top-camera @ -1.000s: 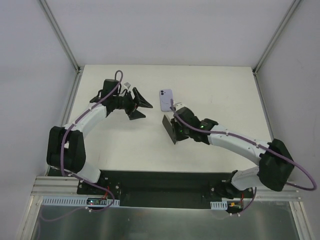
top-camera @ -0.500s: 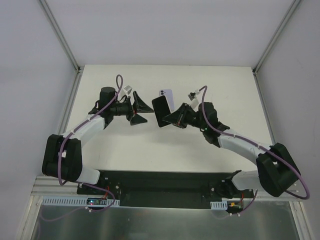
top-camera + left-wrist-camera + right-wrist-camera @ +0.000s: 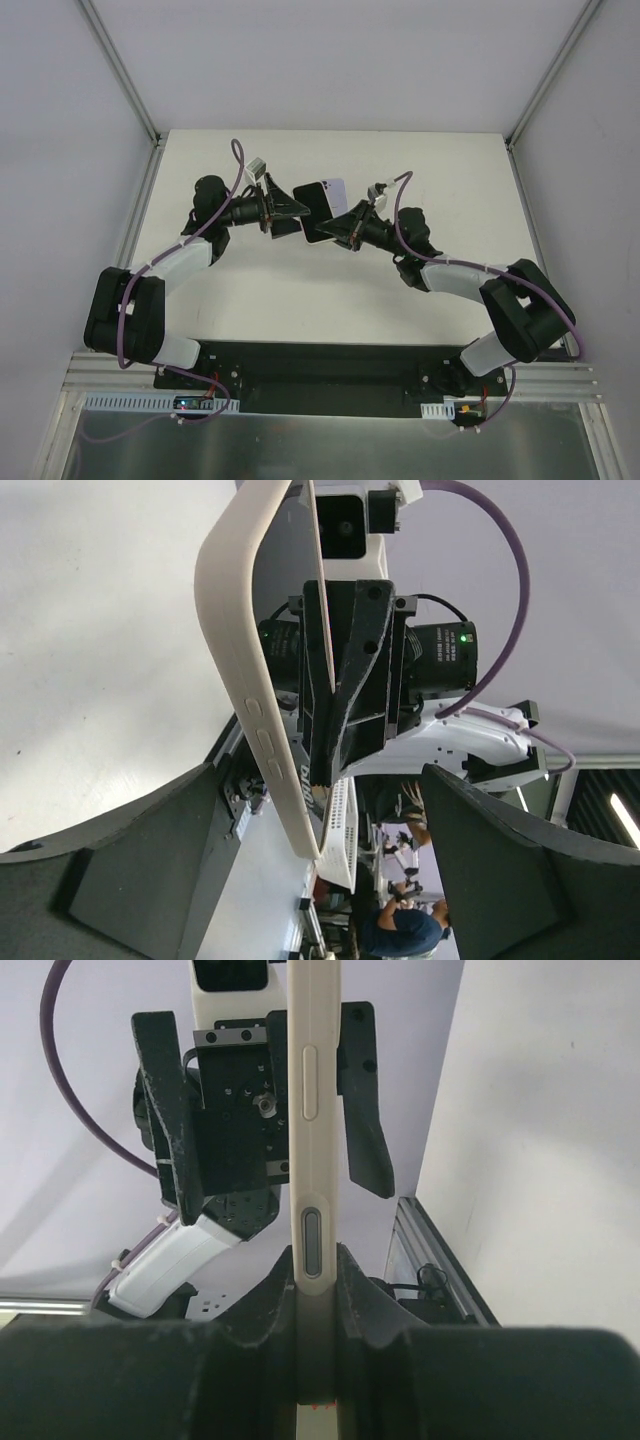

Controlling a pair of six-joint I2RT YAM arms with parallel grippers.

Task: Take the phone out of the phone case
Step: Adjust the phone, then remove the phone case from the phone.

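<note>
Phone (image 3: 312, 1110) edge-on, end hidden in clenched right end effector (image 3: 315, 1295), left end effector (image 3: 325, 880) released

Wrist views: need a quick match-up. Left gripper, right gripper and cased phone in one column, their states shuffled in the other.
Things:
1. left gripper
2. right gripper
3. cased phone

States:
A. cream, seen edge-on, side buttons showing
B. open, fingers on either side of item 3's free end
C. shut on item 3's other end

Pairs: 1-B; 2-C; 3-A
</note>
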